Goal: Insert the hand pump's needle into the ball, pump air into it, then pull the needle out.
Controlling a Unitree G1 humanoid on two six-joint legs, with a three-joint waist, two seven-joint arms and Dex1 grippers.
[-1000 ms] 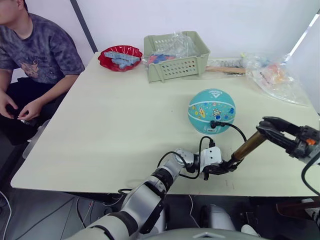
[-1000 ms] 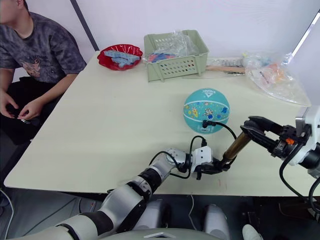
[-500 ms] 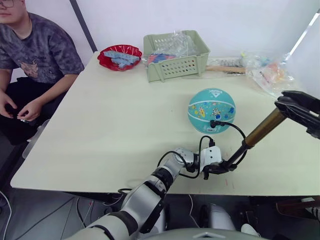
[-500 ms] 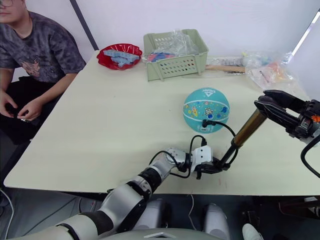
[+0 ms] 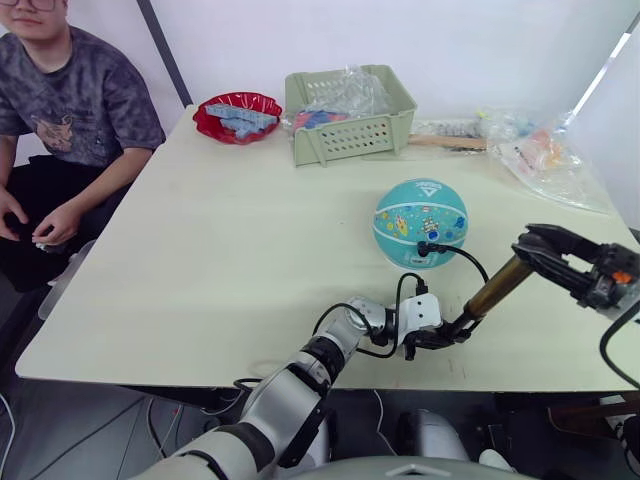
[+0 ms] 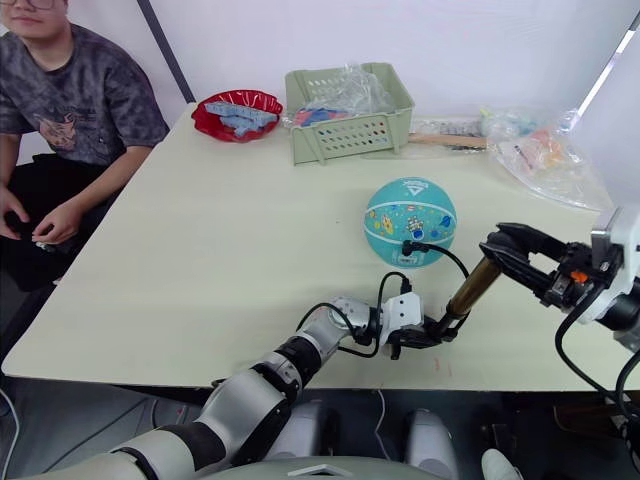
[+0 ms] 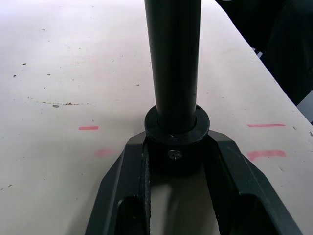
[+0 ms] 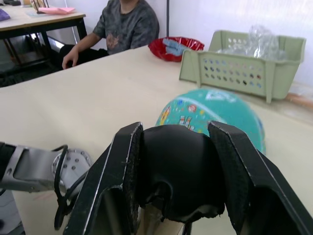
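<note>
The needle (image 5: 423,247) is too small to see — its tip is hidden at the ball (image 5: 421,222) (near side).

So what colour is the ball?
The ball is teal with white lines and little cartoon pictures; the left eye view shows it best.

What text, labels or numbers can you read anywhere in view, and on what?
Ball: white logo near its top, lettering too small to read.
Ball, low on the near side by the needle: a white sticker, print unreadable.
Table: short red marks, no letters.
Nothing else legible.
</note>
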